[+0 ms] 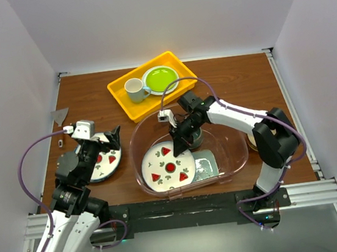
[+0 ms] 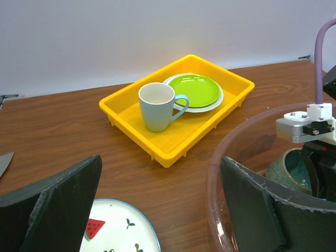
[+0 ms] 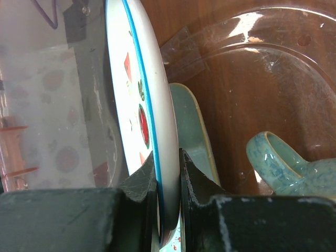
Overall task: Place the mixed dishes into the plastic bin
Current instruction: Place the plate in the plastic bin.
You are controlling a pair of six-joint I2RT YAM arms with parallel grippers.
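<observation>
The plastic bin [image 1: 238, 165] holds a white plate [image 1: 168, 166] with red-and-green motifs, a mint-green tray [image 1: 206, 165] and a dark teal mug [image 1: 194, 137]. My right gripper [image 1: 177, 146] is shut on the far rim of that plate. In the right wrist view the plate [image 3: 157, 100] stands edge-on between the pads of the right gripper [image 3: 169, 173], with the tray [image 3: 191, 131] and mug [image 3: 283, 163] behind it. My left gripper [image 1: 107, 141] hangs open over a second watermelon-motif plate [image 1: 103, 163] left of the bin. In the left wrist view that plate [image 2: 118, 233] lies below the left gripper [image 2: 157, 215].
A yellow tray [image 1: 123, 99] at the back holds a pale blue mug [image 1: 134, 89] and a lime-green plate [image 1: 160, 78]. Something tan [image 1: 252, 143] shows behind the right arm. A grey-bladed spatula [image 1: 61, 116] lies by the left wall.
</observation>
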